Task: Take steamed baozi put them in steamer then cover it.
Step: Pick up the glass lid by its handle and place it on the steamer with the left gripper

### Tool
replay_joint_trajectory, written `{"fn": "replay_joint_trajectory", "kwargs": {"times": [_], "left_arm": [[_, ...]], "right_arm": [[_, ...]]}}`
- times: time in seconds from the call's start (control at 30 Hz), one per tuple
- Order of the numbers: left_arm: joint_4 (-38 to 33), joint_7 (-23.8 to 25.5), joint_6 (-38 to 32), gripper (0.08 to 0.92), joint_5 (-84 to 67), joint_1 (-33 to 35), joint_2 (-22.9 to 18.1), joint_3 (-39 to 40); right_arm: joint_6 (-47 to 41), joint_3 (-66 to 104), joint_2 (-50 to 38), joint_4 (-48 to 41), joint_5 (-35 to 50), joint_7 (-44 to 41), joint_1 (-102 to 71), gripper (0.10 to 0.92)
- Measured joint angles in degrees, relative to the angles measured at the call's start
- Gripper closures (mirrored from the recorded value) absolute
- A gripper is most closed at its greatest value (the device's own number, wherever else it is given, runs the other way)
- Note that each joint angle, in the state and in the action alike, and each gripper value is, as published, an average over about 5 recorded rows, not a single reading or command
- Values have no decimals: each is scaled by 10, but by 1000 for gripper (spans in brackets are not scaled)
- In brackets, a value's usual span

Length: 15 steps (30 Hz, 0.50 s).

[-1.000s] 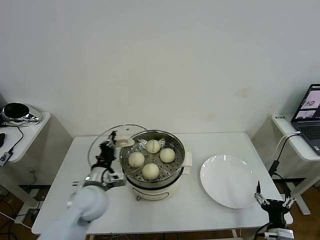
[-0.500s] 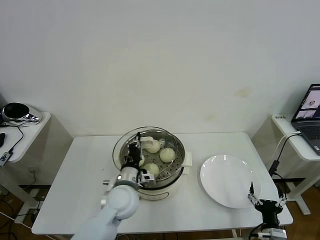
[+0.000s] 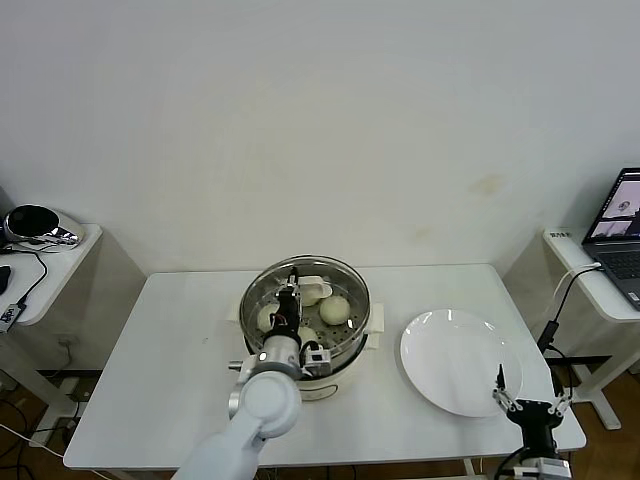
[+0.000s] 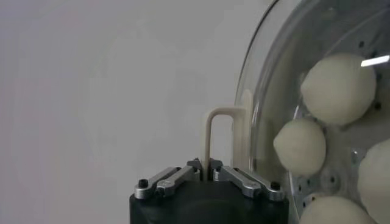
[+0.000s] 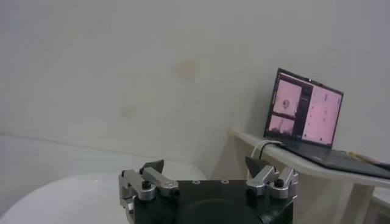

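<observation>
The cover (image 3: 305,290) has moved over the steamer (image 3: 340,355); left gripper (image 4: 207,165) clamps its handle, right gripper (image 3: 531,400) spread wide

Clear glass cover (image 3: 330,275) over steel steamer (image 3: 350,335); four cream-white baozi (image 3: 334,310) inside on perforated tray.

On the counter (image 3: 150,370): steamer (image 3: 345,350) near the middle, plate (image 3: 460,362) just to its right. In the steamer, four baozi (image 3: 335,310). Over the steamer, cover (image 3: 345,278), its handle (image 4: 216,137) clamped in the left pincer (image 3: 290,297). At the counter's front right corner, beside the plate, right pincer (image 3: 530,408), fingers spread. Farther right, on a side desk, laptop (image 3: 620,232).
</observation>
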Motion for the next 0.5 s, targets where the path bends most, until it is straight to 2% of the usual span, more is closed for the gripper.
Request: {"fn": "replay_joint_trajectory", "kwargs": {"times": [0.5], "left_arm": [[17, -1, -5, 851, 20, 9, -9, -9]], "right_arm": [[0, 2, -3, 1, 3, -2, -1, 203]]}}
